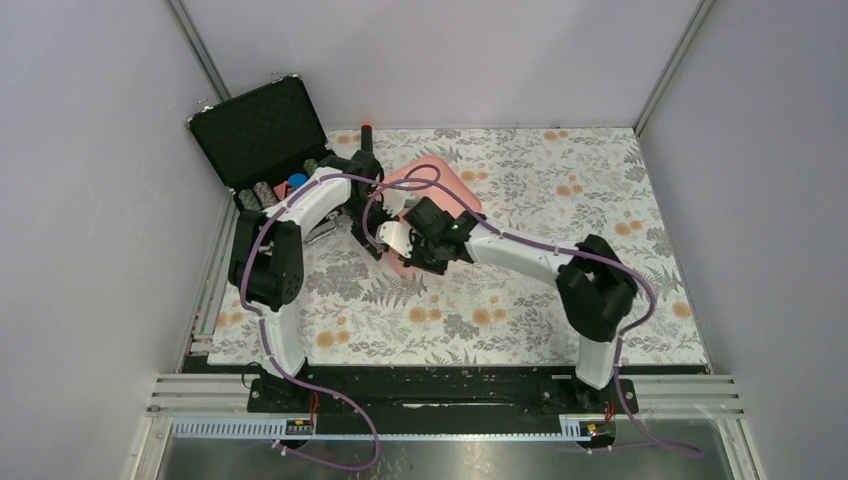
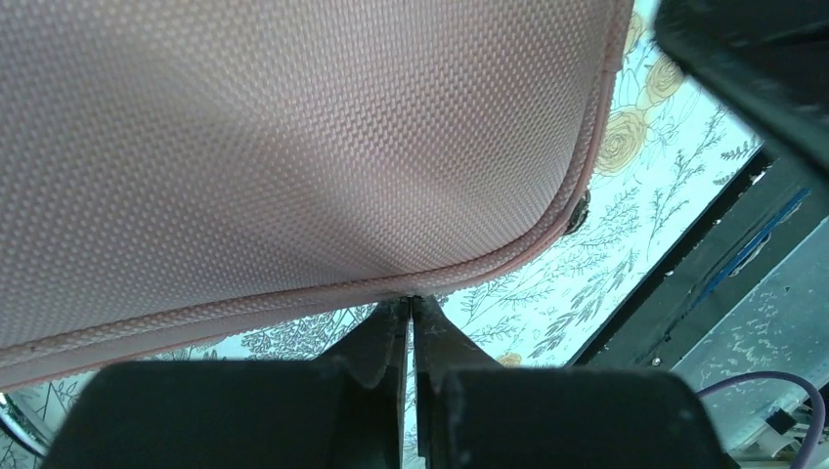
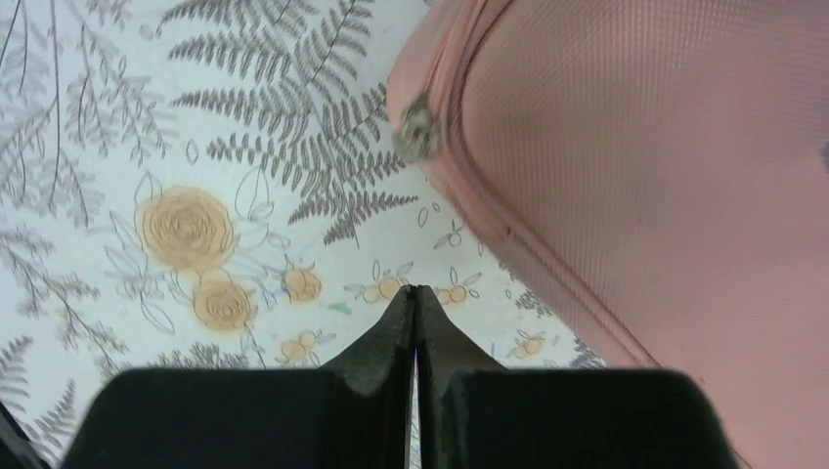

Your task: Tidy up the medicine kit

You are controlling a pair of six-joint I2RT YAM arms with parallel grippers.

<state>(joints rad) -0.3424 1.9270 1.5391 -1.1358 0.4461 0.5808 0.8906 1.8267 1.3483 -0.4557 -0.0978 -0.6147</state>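
From above, the pink medicine kit (image 1: 455, 185) lies far and left of centre on the floral tabletop (image 1: 520, 300), right of the black chip case (image 1: 262, 128). At the left wrist, the left gripper (image 2: 411, 305) is pressed together at the kit's piped edge; I cannot tell whether it nips it. At the right wrist, the right gripper (image 3: 413, 293) is together on nothing, short of the zip pull (image 3: 417, 132). Working the zip seems the step; next it likely must part and reach that pull.

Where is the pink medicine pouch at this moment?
In the top view the pink pouch lies on the floral table, far from the arm bases and left of centre, just right of the open black case.
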